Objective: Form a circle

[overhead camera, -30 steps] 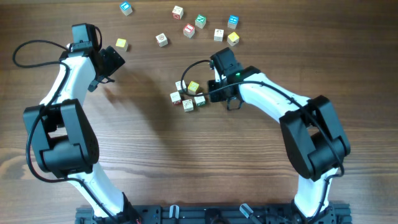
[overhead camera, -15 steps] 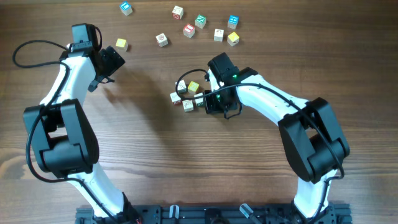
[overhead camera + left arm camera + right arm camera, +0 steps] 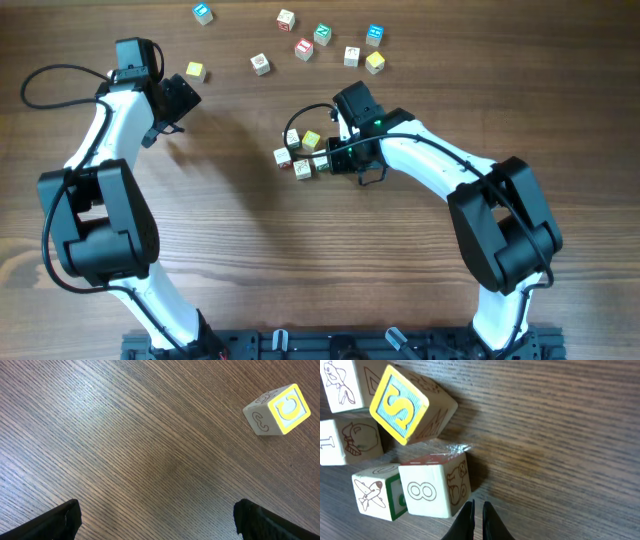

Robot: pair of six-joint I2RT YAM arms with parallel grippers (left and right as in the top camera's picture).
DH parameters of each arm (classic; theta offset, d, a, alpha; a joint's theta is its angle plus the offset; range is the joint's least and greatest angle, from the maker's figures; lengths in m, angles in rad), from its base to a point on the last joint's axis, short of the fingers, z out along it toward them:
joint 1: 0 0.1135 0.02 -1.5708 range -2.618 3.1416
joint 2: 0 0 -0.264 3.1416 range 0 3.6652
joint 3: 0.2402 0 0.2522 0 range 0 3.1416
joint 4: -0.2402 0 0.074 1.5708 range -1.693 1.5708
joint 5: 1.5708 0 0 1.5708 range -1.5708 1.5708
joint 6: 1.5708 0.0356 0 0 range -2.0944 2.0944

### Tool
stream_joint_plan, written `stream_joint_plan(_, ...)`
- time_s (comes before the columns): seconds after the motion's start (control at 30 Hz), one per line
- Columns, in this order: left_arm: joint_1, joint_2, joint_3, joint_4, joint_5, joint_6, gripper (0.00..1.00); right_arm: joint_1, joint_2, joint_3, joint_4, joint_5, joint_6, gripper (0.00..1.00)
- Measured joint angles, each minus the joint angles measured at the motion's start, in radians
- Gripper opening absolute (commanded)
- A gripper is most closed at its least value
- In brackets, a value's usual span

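Circle (image 3: 311, 140) on grained wood table (image 3: 300, 260); right end effector (image 3: 476, 517) closed, left end effector (image 3: 157, 520) wide.

**Materials / finish**
Tabletop (image 3: 250, 270): brown wood, clear grain, low sheen. Circle (image 3: 311, 141) cubes + loose yellow-faced cube (image 3: 277, 410): pale smooth wood, printed faces. Left arm (image 3: 105, 125), right arm (image 3: 435, 160): glossy white plastic shells, matt blk joints.

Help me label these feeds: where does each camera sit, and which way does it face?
Overhead: fixed above the table, looking straight down; both arms whole.
Left wrist: on the left gripper, facing down at wood and a yellow cube; wide-apart fingertips show.
Right wrist: on the right gripper, facing the circle; closed fingertips show.
Shared: overhead and right wrist both show the circle.
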Motion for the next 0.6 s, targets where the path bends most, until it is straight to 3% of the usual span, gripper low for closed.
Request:
stream_joint_plan(0.33,0.000,0.000,0.000,0.000,0.000,0.000,1.00,0.014,0.000,0.000,-0.036,-0.087,0.032,0.09)
stream_joint_plan(0.6,0.000,0.000,0.000,0.000,0.000,0.000,1.00,0.016,0.000,0.000,-0.006,-0.028,0.046,0.09)
